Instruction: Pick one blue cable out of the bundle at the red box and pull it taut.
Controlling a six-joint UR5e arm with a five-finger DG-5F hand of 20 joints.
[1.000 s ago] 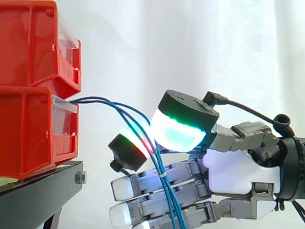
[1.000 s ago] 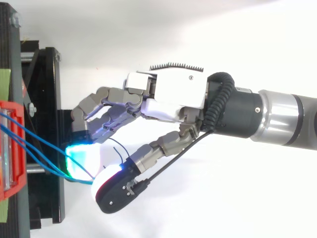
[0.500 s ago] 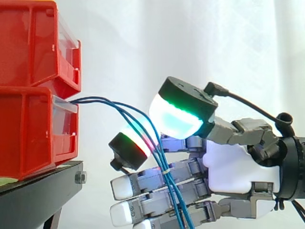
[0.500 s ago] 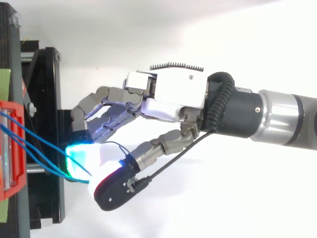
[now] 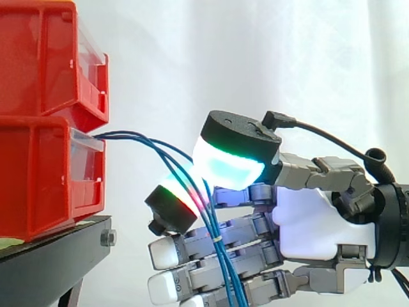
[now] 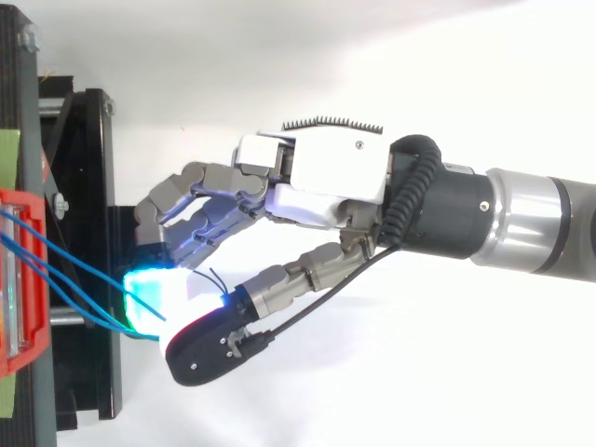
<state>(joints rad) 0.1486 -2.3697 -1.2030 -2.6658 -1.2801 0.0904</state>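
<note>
Several thin blue cables point(image 5: 147, 137) leave the lower red box point(image 5: 38, 179) and droop to the right, then run down past my hand point(image 5: 313, 220). The thumb's green-cyan pad point(image 5: 227, 169) leans over the red-green fingertip point(image 5: 172, 204), and the cables pass between the two. I cannot tell how many cables are caught there. The other fingers lie stretched out below, behind the hanging cables. From above, the cables point(image 6: 65, 265) run from the red box point(image 6: 19, 279) to the glowing pad under the hand point(image 6: 317, 177).
A second red box point(image 5: 45, 57) sits stacked on the lower one. Both rest on a black stand point(image 5: 57, 249) at the left, in front of a white curtain. The arm comes in from the right.
The thumb has swung left and down, closing toward the red-green fingertip over the cables. The cables and the boxes have hardly shifted.
</note>
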